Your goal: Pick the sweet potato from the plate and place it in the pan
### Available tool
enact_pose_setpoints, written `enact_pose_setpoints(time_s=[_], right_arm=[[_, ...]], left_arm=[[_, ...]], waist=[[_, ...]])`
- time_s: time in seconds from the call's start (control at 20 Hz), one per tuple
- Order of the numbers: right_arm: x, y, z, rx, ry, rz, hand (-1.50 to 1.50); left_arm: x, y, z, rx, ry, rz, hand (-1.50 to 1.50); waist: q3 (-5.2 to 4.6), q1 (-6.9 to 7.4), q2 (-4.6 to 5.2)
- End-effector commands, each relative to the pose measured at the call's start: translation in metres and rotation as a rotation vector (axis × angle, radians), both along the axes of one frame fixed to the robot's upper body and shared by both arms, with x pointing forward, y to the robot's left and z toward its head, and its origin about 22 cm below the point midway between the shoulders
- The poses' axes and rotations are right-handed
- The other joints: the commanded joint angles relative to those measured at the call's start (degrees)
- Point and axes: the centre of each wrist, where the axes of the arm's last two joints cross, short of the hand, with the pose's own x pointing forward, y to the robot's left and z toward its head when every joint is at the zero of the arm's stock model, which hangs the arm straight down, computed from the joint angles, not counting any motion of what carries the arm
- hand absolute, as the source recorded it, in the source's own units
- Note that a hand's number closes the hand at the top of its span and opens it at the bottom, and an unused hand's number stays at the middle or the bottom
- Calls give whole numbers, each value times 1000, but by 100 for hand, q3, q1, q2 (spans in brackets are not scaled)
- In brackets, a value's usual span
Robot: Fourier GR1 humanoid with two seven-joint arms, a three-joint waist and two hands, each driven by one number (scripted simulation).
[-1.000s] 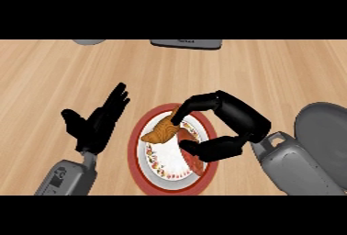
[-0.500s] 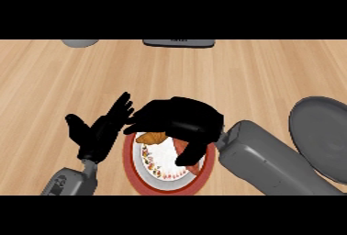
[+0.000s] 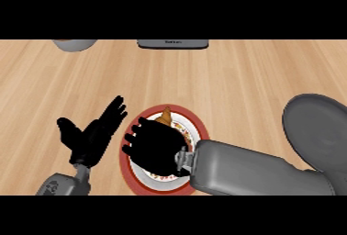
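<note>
A red-rimmed plate [image 3: 192, 120] lies near the counter's front, left of centre. My right hand [image 3: 154, 146] lies over the plate, palm down, and hides the orange sweet potato [image 3: 165, 116]; only the croissant's pointed far end sticks out beyond the fingers. I cannot see if the fingers are curled round the sweet potato. The dark grey pan [image 3: 318, 131] sits at the right edge, partly behind my right forearm. My left hand [image 3: 93, 134] rests open just left of the plate, fingers straight and pointing away.
A grey appliance [image 3: 172, 43] stands at the far edge in the middle. A grey bowl [image 3: 73, 44] shows at the far left. Bare wood lies between the plate and the pan.
My right hand has slid left and toward me over the plate, covering more of the sweet potato. The view has shifted, so the plate and pan sit further left.
</note>
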Motion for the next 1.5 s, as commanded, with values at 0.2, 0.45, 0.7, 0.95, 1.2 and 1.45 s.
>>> enact_pose_setpoints(time_s=[0.2,0.45,0.7,0.95,1.2,1.45], right_arm=[[-58,47,-22,-418,-163,-56,-150],[-87,48,-40,-432,-169,-124,-150],[-95,25,-49,-417,-189,-168,-150],[-77,34,-67,-437,-265,-164,-150],[-72,14,-62,-448,-348,-188,-150],[-56,19,-72,-426,-335,-183,-150]], left_arm=[[-4,-5,11,-8,-37,28,0],[-11,-1,6,-20,-7,12,0],[0,5,2,-18,-29,24,0],[-6,-4,14,-15,-10,-20,0],[-22,0,5,-19,-13,1,0],[-6,-11,13,-12,-14,12,0]], waist=[[15,-86,44],[19,-52,86],[21,-97,97],[23,-30,108],[23,-31,99],[23,-40,106]])
